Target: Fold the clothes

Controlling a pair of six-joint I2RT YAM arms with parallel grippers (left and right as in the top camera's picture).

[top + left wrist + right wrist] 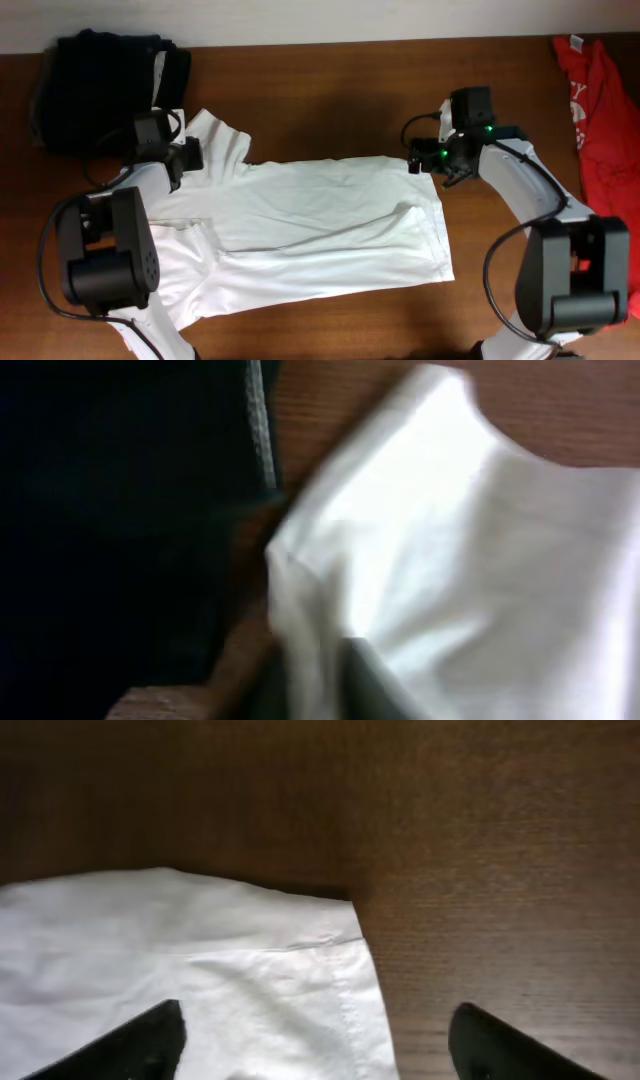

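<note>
Shirt [320,220], white, lies spread flat across the middle of a wooden table [330,85], between the two arms. The right gripper [318,1020] hangs over the shirt's far right corner. Its dark fingers [140,1045] are spread wide, one over the cloth and one over bare wood, and the hemmed corner lies between them. Neither finger is seen touching the fabric.

The left gripper [188,155] sits at the shirt's far left corner, fingers pressed together. Its wrist view is badly blurred, showing only pale cloth beside something dark, so it is unclear whether cloth is caught between them.

The left arm [105,250] covers part of the shirt's near left side.

Farther back, a black garment [100,90] lies at the far left corner. A red garment [600,100] lies at the far right, cut off by the frame edge.
</note>
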